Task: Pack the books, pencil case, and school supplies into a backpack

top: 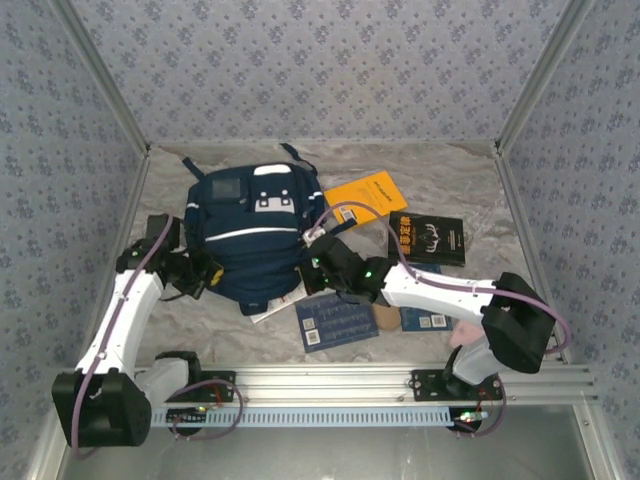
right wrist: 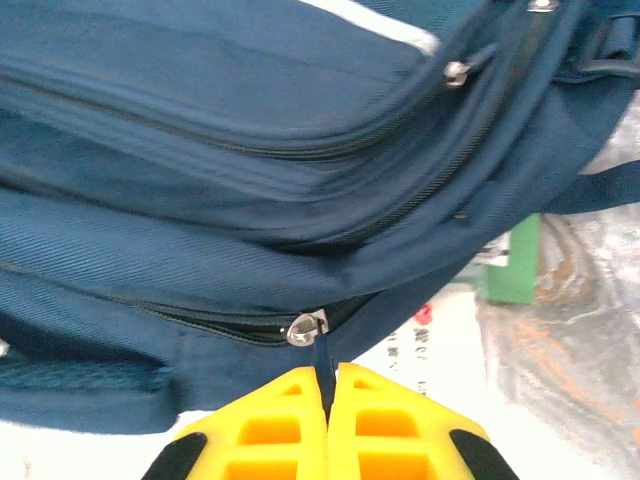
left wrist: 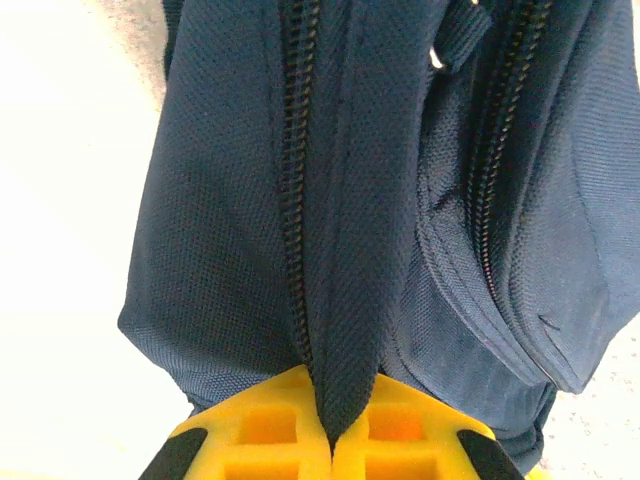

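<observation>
Tabletop, white-striped navy backpack, pinched by left end effector and right end effector

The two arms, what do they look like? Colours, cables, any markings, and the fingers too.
Both the left arm and right arm have white tubular links between chunky black joint housings, with a lilac cable looping along each. A small green light glows near the right wrist. The left gripper and right gripper have yellow fingers with square recesses and black outer corners.
</observation>
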`<state>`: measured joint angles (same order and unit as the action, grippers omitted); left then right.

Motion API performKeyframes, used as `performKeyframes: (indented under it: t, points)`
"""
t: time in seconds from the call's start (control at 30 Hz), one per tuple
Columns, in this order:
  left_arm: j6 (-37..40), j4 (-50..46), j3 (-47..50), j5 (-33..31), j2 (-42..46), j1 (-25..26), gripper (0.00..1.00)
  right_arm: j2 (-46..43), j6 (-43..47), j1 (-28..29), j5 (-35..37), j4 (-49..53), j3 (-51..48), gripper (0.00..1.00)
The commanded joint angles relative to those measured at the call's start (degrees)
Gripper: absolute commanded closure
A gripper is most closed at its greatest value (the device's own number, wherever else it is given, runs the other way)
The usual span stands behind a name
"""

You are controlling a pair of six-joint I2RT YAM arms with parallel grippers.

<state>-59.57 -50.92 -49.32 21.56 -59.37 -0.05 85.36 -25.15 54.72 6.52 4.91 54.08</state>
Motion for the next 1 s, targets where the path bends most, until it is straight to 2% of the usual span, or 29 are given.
performKeyframes:
  t: [0.0,0.27,0.53,0.7,0.83,0.97]
  points:
    - [0.4,-1.1,-4.9,0.1,0.0,-1.1,1.0,-0.1,0.3,-4.2,2.4,-3.0,-2.0,1.0]
    - [1.1,-0.9,-9.4,3.6,-1.6,-0.8,1.0,6.5,-4.5,-14.2,-3.5,-15.4,-2.1,1.0]
    - [2.1,-0.6,-11.8,5.1,-3.0,-0.4,1.0,17.7,-10.1,-21.9,-9.1,-25.3,2.6,1.0]
    - [2.4,1.3,-11.8,7.1,-3.6,-0.1,1.0,24.4,-13.5,-24.8,-12.5,-28.2,7.3,1.0]
    - [2.4,2.8,-11.4,8.8,-4.0,0.1,1.0,29.4,-14.8,-25.9,-18.1,-29.3,13.1,1.0]
    - [2.4,3.3,-11.1,8.8,-4.2,0.2,1.0,32.0,-15.8,-25.8,-19.2,-32.2,16.5,1.0]
